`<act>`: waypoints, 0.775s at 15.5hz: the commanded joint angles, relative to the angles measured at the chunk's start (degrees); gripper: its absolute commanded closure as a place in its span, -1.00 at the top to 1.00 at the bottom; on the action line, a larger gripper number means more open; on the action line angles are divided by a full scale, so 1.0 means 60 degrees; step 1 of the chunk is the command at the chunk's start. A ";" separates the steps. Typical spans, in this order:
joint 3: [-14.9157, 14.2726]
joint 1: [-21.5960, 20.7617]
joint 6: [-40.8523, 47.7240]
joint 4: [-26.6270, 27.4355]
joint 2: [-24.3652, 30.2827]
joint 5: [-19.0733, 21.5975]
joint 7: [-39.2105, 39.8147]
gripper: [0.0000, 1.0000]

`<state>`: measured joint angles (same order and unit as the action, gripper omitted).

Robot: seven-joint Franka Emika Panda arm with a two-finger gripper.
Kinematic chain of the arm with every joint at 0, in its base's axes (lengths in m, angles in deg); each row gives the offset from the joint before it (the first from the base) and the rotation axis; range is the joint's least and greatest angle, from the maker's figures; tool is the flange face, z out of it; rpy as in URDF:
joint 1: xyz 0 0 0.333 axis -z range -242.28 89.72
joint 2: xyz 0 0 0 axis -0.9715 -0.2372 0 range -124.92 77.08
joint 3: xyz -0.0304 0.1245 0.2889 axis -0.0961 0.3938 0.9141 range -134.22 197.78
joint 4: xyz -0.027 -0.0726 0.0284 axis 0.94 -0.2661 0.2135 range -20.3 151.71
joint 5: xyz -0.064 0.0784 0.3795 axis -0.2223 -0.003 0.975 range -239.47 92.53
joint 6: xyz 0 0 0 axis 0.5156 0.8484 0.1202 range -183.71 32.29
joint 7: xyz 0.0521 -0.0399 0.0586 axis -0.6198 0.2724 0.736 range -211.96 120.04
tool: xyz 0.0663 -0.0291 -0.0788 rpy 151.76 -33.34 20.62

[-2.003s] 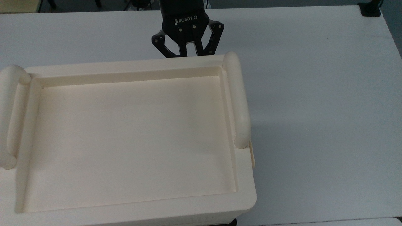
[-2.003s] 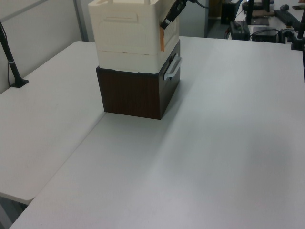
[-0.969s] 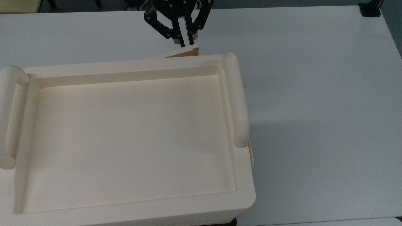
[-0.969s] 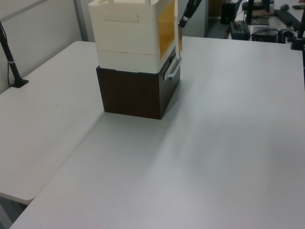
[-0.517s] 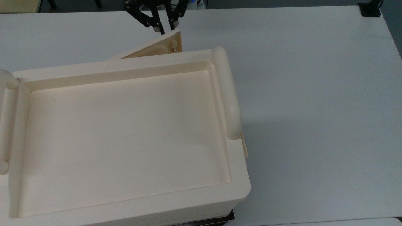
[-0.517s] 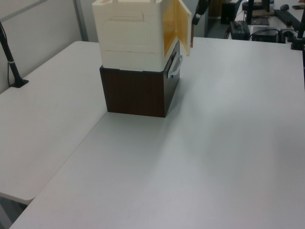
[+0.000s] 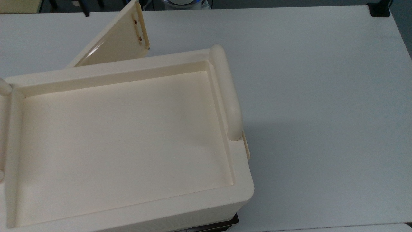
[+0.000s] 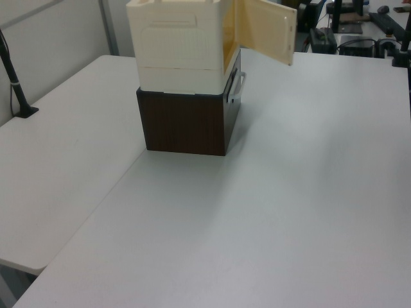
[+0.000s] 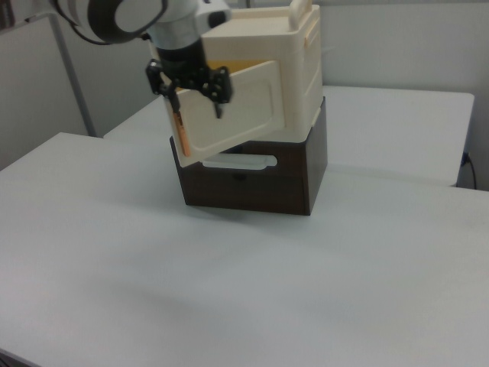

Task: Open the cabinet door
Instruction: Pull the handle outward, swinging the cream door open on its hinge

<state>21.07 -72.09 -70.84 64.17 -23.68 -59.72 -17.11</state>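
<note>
Table: white top (image 8: 302, 192), bare around the stack; a dark pole (image 8: 13, 77) stands at the left view's left edge, partition walls behind.
Cabinet: cream unit (image 8: 176, 48) on a dark wood drawer box (image 8: 186, 122), at the left view's upper left.
Door: cabinet door (image 8: 266, 29) swung wide open, hinged at the cream unit's front.
Top view: recessed cabinet roof (image 7: 122, 129); door's inner face.
Right view: gripper (image 9: 197, 99) in front of the door's outer panel, fingers spread, holding nothing.
</note>
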 commanded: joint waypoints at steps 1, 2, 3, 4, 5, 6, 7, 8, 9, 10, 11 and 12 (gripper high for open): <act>-0.0485 0.0486 0.0058 0.0183 0.0210 -0.0051 0.0655 1.00; -0.0544 0.0677 0.0059 0.0183 0.0195 -0.0051 0.0714 1.00; -0.0573 0.0867 0.0059 0.0169 0.0181 -0.0051 0.0715 1.00; -0.0588 0.1057 0.0044 0.0168 0.0166 -0.0051 0.0701 1.00; -0.0588 0.1219 0.0030 0.0139 0.0151 -0.0051 0.0671 1.00; -0.0603 0.1394 0.0000 0.0125 0.0137 -0.0051 0.0657 1.00; -0.0661 0.1512 -0.0029 0.0110 0.0151 -0.0051 0.0627 1.00; -0.0734 0.1557 -0.0044 0.0066 0.0151 -0.0051 0.0613 1.00; -0.0822 0.1557 -0.0015 -0.0065 0.0151 -0.0066 0.0598 1.00; -0.0881 0.1557 0.0000 -0.0080 0.0151 -0.0080 0.0598 1.00; -0.0925 0.1572 0.0015 -0.0081 0.0180 -0.0124 0.0598 1.00; -0.0998 0.1601 0.0029 -0.0095 0.0210 -0.0226 0.0598 1.00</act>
<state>16.20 -62.22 -70.85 63.57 -23.51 -59.73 -13.71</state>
